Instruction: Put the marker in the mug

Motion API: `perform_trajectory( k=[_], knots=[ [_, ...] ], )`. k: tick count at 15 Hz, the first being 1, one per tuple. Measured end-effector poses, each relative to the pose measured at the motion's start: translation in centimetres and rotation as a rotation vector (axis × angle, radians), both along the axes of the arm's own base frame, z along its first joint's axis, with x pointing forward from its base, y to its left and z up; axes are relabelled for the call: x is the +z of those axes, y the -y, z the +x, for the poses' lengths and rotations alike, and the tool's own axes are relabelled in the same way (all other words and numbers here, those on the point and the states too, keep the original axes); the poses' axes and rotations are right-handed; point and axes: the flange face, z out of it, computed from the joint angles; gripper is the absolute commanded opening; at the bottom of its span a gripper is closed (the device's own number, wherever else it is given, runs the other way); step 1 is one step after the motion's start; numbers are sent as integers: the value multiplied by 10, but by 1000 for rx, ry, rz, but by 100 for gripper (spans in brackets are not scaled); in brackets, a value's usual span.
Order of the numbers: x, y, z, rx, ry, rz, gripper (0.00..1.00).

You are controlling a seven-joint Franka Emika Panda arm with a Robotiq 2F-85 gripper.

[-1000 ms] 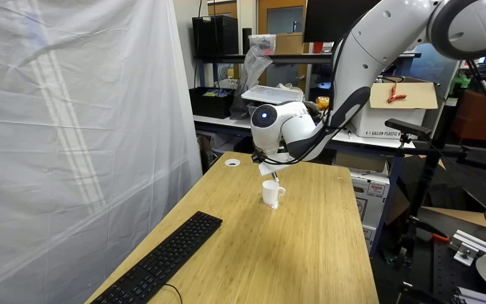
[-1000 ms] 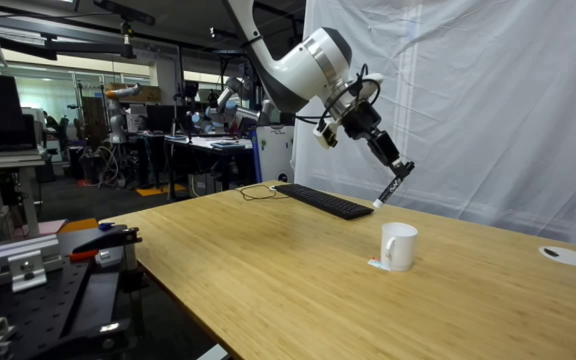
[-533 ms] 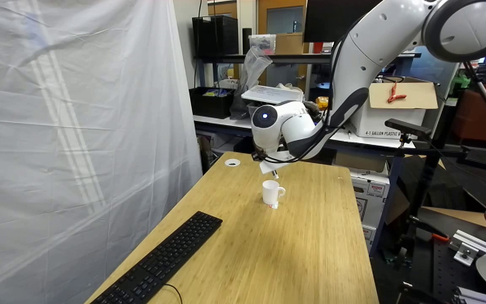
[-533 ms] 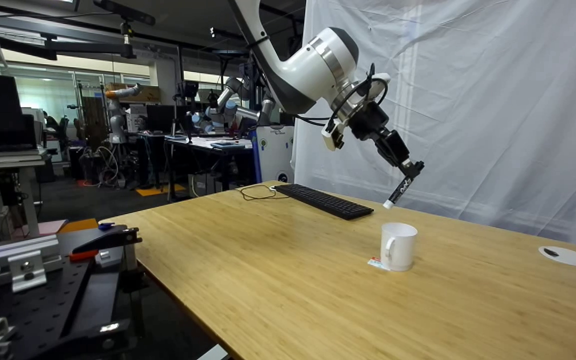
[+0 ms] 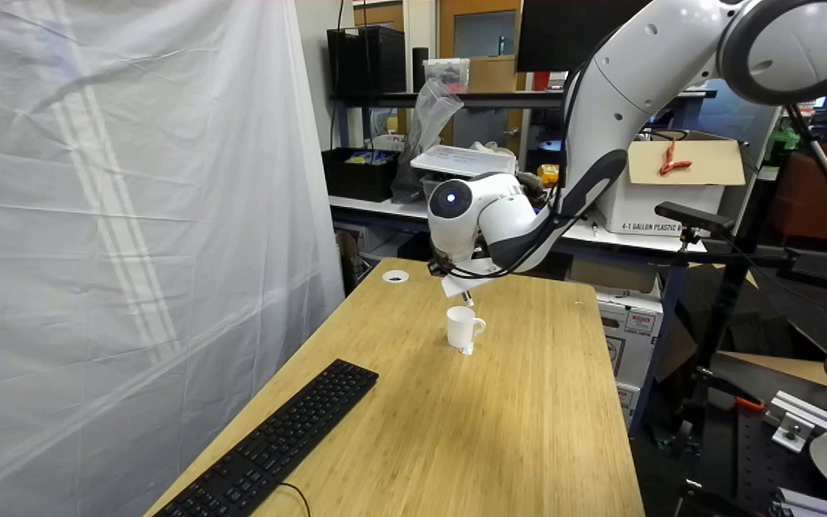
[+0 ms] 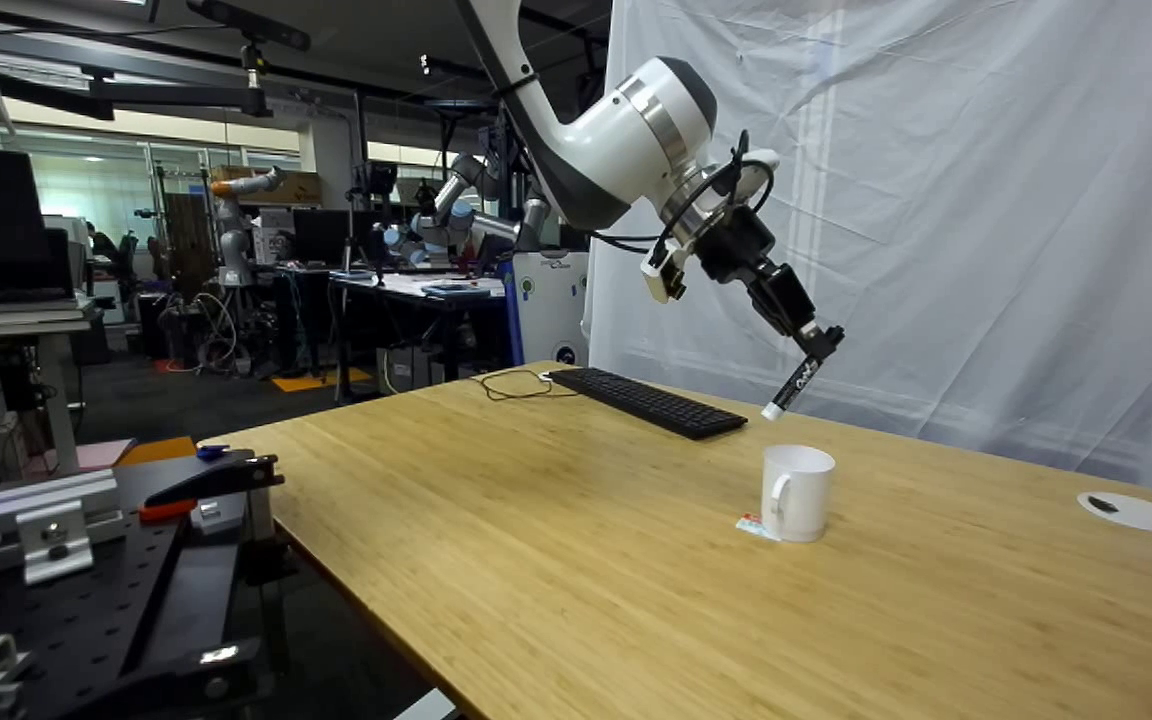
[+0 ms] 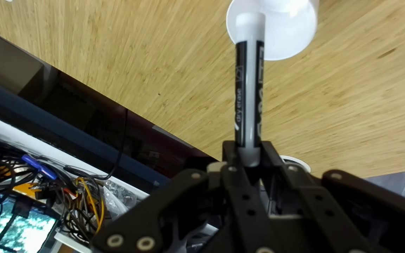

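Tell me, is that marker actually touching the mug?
Apart. An exterior view shows it: the white tip of the marker ends short of the mug, with a strip of table visible between them.

The dark marker (image 6: 795, 384), white-lettered, with a plain white end, is held aslant in an exterior view, that end toward seven o'clock. Apart from it, toward five o'clock, the white mug (image 6: 802, 497) stands upright, handle at nine.
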Motion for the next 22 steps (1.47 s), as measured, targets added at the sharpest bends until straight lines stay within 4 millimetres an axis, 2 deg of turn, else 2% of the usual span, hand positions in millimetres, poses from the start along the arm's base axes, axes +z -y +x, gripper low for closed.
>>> perform_trajectory(
  k=[2, 3, 9, 15, 22],
  knots=[
    [0, 0, 0, 0, 0, 0, 19],
    [0, 0, 0, 0, 0, 0, 5],
    [-6, -2, -1, 1, -4, -7, 5],
    [-6, 8, 0, -28, 34, -130, 5],
    [-15, -17, 7, 6, 41, -186, 5]
  ],
)
